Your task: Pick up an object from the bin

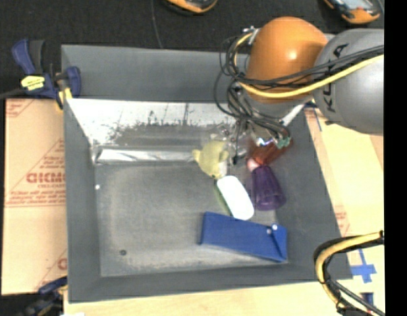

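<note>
Dark letters run along the grey arm — "KU" can be read there — the rest is unclear.

Hand near pale yellow object, purple cup, blue wedge

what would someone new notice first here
The big orange cover on the arm, hanging over the bin at its upper right. Below it a small cluster lies: a purple cup, a white oval bar and a pale yellow lump, with a blue wedge near the front wall.
</note>
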You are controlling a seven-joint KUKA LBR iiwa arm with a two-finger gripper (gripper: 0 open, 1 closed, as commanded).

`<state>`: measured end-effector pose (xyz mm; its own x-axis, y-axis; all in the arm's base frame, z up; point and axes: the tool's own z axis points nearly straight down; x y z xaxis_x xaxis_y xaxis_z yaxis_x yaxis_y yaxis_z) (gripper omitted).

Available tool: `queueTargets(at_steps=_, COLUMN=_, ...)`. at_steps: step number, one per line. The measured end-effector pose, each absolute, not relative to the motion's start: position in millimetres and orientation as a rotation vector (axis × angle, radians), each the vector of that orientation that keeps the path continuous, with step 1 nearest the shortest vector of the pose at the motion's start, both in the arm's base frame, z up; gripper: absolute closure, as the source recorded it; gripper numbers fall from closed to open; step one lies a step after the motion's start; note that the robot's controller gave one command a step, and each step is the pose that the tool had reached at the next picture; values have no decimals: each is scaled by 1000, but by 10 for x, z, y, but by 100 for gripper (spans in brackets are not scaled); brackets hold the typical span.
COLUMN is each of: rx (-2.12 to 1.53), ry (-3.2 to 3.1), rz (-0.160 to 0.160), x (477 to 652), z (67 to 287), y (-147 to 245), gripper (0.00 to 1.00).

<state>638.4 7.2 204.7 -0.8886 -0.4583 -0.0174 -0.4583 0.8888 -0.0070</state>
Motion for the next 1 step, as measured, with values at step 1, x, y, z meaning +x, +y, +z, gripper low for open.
queueTargets(at_steps=1, rx=-732, ry=3034, rz=-4, x=6388, z=2131, y=69, gripper=100)
